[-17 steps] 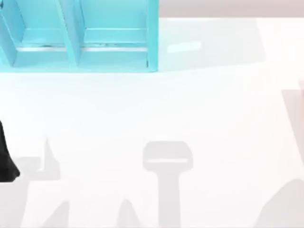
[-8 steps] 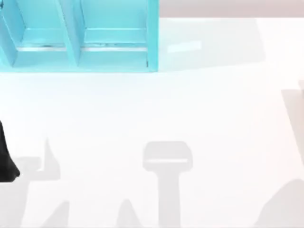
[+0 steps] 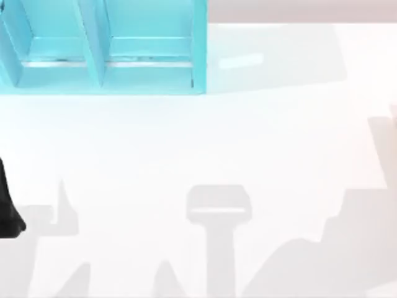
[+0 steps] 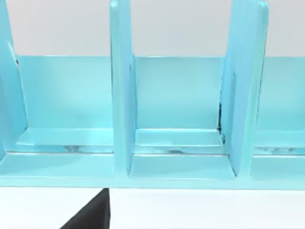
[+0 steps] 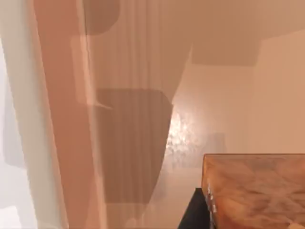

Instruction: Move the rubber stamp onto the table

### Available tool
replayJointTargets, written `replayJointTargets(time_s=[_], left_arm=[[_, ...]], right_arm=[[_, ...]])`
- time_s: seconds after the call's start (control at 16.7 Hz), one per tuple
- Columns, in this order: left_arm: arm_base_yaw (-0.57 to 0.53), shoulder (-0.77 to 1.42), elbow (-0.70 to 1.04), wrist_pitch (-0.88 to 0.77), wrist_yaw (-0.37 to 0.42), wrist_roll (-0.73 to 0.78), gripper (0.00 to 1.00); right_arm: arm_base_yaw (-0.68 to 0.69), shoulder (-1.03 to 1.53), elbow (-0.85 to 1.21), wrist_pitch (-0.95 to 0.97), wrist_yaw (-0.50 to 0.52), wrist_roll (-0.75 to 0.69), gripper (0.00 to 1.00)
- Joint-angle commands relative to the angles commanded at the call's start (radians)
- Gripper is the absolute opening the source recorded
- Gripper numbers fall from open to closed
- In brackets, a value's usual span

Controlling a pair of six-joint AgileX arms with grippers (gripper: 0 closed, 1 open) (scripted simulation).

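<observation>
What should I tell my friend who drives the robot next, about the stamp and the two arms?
Left gripper: parked at the table's left edge, facing the turquoise shelf; state unclear.
Right gripper: beside the rubber stamp, near its wrist camera; probably holding it, not certain.
Done: stamp seemingly picked up.
Left to do: set it down on the table and release.

The left arm appears in the top view as a plain matte black wedge at nine o'clock, narrow at its upper end and widening to a rounded lower corner. The left wrist view catches a flat black slanted part, unmarked. No cables, screws or markings can be made out.
</observation>
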Motion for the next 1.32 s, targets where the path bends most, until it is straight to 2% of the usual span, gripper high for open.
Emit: replayJointTargets(time_s=[0.18,0.42,0.6,0.96,1.32], left_arm=[[0.000,0.000,0.000,0.000,0.000,0.000,1.00],[0.000,0.000,0.000,0.000,0.000,0.000,1.00],[0.000,0.000,0.000,0.000,0.000,0.000,1.00],[0.000,0.000,0.000,0.000,0.000,0.000,1.00],[0.000,0.000,0.000,0.000,0.000,0.000,1.00]], right_arm=[[0.149,-0.033,0.054,-0.161,-0.010,0.127,0.00],[0.311,-0.083,0.136,-0.288,0.040,0.293,0.00],[0.379,-0.120,0.185,-0.300,0.065,0.356,0.00],[0.388,-0.105,0.192,-0.299,0.063,0.371,0.00],[0.543,0.147,0.353,-0.253,0.072,0.528,0.00]])
